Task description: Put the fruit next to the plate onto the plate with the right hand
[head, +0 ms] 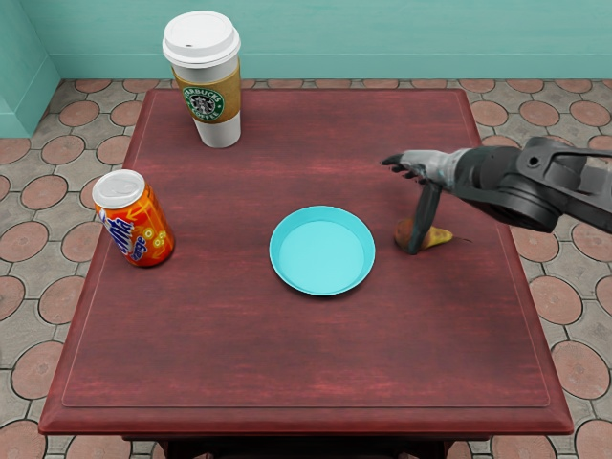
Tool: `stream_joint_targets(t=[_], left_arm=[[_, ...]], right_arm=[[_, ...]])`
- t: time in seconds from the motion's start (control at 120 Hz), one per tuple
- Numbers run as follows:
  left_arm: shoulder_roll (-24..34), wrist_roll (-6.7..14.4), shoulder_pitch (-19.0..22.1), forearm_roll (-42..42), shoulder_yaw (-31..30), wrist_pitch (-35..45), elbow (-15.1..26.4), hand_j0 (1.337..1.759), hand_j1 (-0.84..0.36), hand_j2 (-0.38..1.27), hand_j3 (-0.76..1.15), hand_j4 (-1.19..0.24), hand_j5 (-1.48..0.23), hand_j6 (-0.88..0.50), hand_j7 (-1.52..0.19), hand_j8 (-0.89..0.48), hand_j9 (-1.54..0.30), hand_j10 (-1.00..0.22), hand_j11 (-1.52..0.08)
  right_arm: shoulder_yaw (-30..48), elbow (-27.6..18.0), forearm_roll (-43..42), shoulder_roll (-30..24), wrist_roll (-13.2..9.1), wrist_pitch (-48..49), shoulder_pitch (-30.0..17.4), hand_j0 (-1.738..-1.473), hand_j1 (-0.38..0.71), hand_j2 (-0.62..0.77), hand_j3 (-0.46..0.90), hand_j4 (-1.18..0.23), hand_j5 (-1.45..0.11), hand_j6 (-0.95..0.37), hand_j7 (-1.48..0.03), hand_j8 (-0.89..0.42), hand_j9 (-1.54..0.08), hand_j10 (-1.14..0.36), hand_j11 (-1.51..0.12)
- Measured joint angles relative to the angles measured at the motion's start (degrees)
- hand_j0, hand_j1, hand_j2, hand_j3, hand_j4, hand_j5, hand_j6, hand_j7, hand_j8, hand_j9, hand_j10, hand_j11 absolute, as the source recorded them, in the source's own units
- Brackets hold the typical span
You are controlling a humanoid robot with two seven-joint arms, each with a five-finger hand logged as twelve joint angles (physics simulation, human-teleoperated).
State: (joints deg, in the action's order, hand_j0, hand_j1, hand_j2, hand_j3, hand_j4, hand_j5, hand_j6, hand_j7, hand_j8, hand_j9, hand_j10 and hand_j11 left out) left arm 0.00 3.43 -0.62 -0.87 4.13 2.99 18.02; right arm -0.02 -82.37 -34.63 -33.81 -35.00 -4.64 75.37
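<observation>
Yellow-brown pear (441,236) lies on its side on the red wooden table (239,335), right of centre in the frame, just beside the teal plate (322,253) but not touching its rim. Right hand (430,172) comes in from the right edge and hovers above the pear: fingers (397,164) stretched out flat toward the left, thumb (424,215) hanging down across the front of the fruit. Hand is open with nothing in its grasp; I can't tell whether the thumb tip touches the pear or only overlaps it in this view.

Step in hand, as I read it: closing the grasp. To do it well:
- bring the palm lower first, since the fingers look too high to wrap
- curl the fingers round the far side, against the thumb
- grip the fat end (the narrow stem end will likely slip or roll)
- lift clear of the rim, go left, release over the plate's middle

Coffee cup (203,76) in the upper left and orange can (134,218) at the left are well apart from the path.
</observation>
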Motion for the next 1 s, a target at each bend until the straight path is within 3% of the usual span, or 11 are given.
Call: stream_joint_targets(t=[0.092,0.192,0.492,0.7,1.0], left_arm=[[0.0,0.0,0.0,0.0,0.0,0.0,0.0,1.658,0.35,0.0,0.0,0.0,0.0,0.0,0.0,0.0,0.0,0.0,0.0],[0.0,0.0,0.0,0.0,0.0,0.01,0.0,1.658,0.35,0.0,0.0,0.0,0.0,0.0,0.0,0.0,0.0,0.0,0.0],[0.0,0.0,0.0,0.0,0.0,0.0,0.0,1.658,0.35,0.0,0.0,0.0,0.0,0.0,0.0,0.0,0.0,0.0,0.0],[0.0,0.0,0.0,0.01,0.0,0.0,0.0,1.658,0.35,0.0,0.0,0.0,0.0,0.0,0.0,0.0,0.0,0.0,0.0],[0.0,0.0,0.0,0.0,0.0,0.0,0.0,1.658,0.35,0.0,0.0,0.0,0.0,0.0,0.0,0.0,0.0,0.0,0.0]], right_arm=[[-3.27,-4.0,1.14,-3.16,0.0,-4.8,0.37,-1.658,-0.32,0.0,0.0,-0.03,-0.04,-0.03,-0.04,-0.03,-0.04,-0.03,-0.04],[-5.62,-5.61,-0.97,-2.24,0.0,-11.5,-0.49,-1.658,-0.31,0.0,0.0,-0.03,-0.04,-0.03,-0.04,-0.03,-0.04,-0.03,-0.04],[-16.6,-3.34,-1.38,3.31,0.0,-17.48,1.89,-1.658,-0.31,-0.01,0.0,-0.03,-0.04,-0.03,-0.04,-0.03,-0.04,-0.03,-0.04],[-18.38,-3.26,2.22,5.86,0.0,-17.81,7.51,-1.658,-0.31,-0.01,0.0,-0.03,-0.04,-0.04,-0.04,-0.03,-0.04,-0.03,-0.04],[-21.29,-3.22,4.53,8.46,0.0,-18.72,8.82,-1.658,-0.23,-0.02,0.0,-0.1,-0.13,-0.1,-0.13,-0.1,-0.13,-0.1,-0.13]])
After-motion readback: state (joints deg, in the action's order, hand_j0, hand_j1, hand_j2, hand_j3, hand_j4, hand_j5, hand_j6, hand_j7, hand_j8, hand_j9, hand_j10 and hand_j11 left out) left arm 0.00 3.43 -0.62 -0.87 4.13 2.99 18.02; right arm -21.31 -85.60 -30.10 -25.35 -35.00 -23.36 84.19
